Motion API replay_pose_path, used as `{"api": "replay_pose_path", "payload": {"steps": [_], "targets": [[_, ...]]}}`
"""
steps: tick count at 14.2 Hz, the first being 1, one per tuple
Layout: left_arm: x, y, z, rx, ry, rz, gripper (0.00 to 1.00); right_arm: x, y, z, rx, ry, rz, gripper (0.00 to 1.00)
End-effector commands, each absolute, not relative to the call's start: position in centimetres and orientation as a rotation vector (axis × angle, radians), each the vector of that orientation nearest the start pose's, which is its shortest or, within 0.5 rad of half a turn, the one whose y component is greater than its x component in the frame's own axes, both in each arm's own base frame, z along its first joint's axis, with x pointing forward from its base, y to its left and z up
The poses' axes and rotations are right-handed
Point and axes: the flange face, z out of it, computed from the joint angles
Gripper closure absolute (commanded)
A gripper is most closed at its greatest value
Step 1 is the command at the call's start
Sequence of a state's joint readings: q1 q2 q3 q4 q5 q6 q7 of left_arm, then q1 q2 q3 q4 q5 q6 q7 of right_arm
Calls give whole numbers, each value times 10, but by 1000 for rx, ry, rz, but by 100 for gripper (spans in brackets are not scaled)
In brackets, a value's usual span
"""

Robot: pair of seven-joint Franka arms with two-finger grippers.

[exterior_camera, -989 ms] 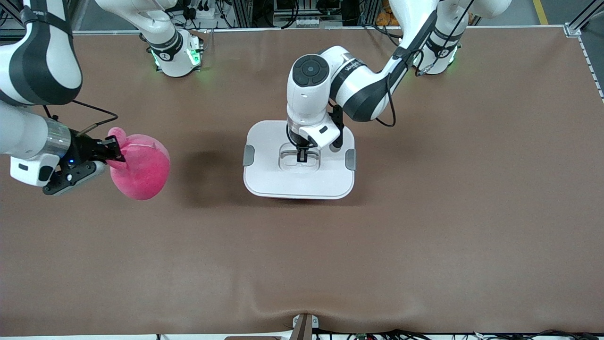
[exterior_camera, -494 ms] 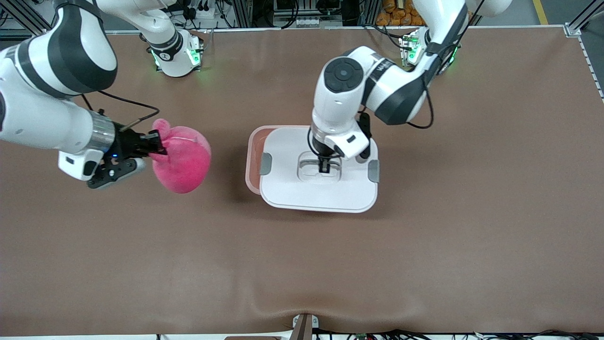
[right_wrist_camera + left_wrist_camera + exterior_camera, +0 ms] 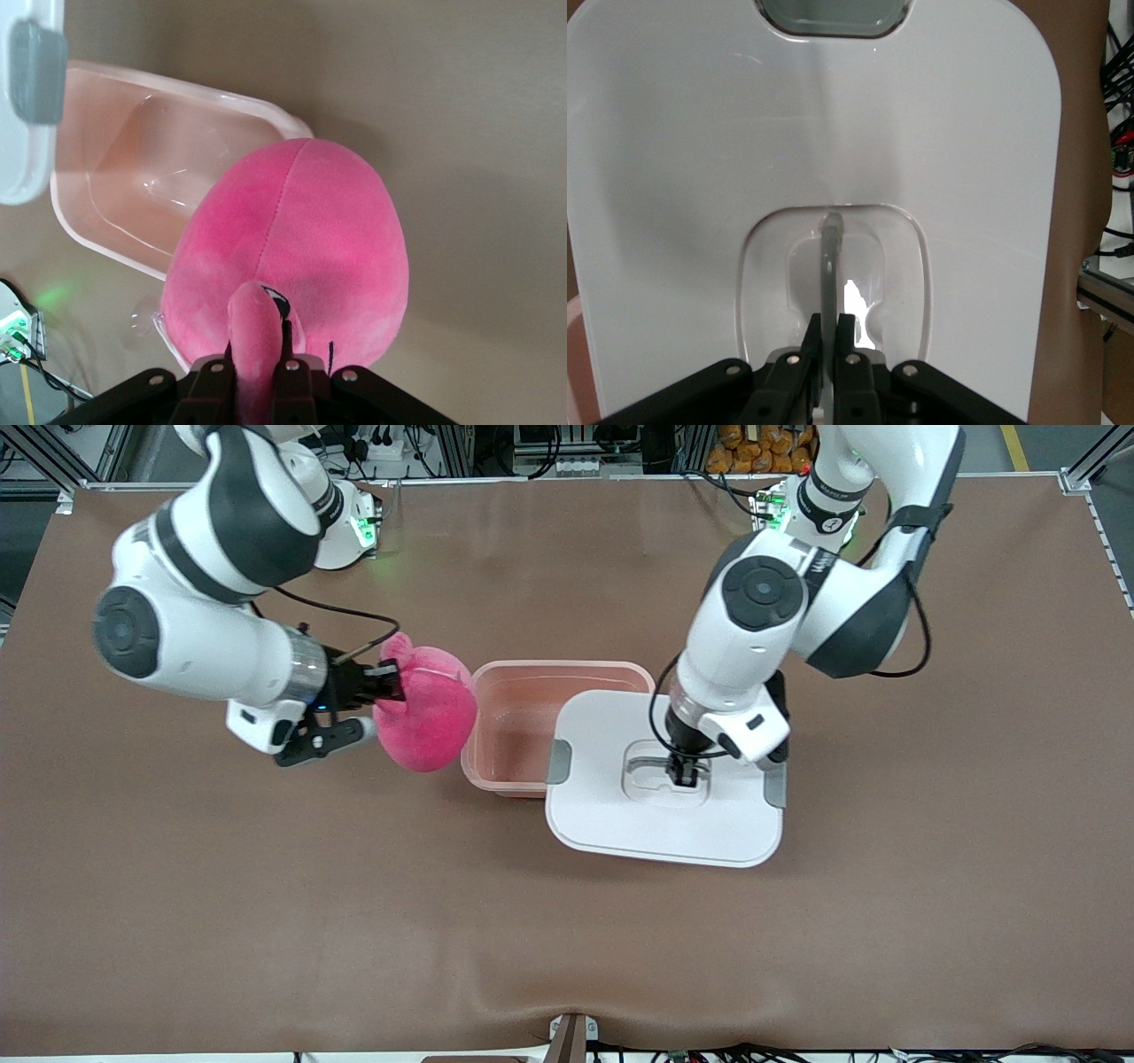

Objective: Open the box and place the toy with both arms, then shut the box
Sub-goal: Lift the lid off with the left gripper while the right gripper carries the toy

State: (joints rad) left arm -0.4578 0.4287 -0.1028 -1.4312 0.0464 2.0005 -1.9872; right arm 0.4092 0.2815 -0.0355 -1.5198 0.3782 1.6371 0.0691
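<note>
The box's translucent pink tub [image 3: 560,665] stands uncovered in the middle of the table, with nothing inside. Its white lid [image 3: 656,828] hangs level, covering the tub's end toward the left arm. My left gripper [image 3: 686,772] is shut on the lid's clear handle [image 3: 830,257], which sits in the recess of the lid [image 3: 833,133]. My right gripper [image 3: 386,687] is shut on an ear flap of the pink plush toy [image 3: 428,713]. The toy hangs beside the tub's end toward the right arm. In the right wrist view the toy [image 3: 301,239] overlaps the tub's rim [image 3: 190,93].
A brown mat [image 3: 266,886] covers the table and wrinkles at the edge nearest the front camera [image 3: 567,1005]. The right arm's base [image 3: 341,527] and the left arm's base [image 3: 819,509] stand along the edge farthest from that camera. A grey clip [image 3: 559,762] shows on the lid.
The left gripper lifted the lid off the tub and carried it toward the left arm's end. The right gripper brought the toy across to the tub's side.
</note>
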Motion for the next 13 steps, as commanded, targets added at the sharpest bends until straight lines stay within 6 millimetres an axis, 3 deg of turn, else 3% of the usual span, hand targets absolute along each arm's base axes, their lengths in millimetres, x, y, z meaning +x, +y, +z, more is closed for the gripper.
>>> {"api": "replay_pose_path", "payload": {"steps": [1, 5, 7, 13], "targets": [[605, -335, 474, -2506, -2075, -92, 100, 576, 301, 489, -2782, -317, 352, 100], [615, -292, 485, -2550, -1957, -66, 100, 563, 353, 471, -2780, -383, 316, 100], [622, -273, 483, -2533, -1953, -56, 100, 556, 376, 468, -2792, -324, 287, 100], [631, -237, 479, -2521, -1940, -45, 100, 556, 388, 442, -2806, -290, 322, 100]]}}
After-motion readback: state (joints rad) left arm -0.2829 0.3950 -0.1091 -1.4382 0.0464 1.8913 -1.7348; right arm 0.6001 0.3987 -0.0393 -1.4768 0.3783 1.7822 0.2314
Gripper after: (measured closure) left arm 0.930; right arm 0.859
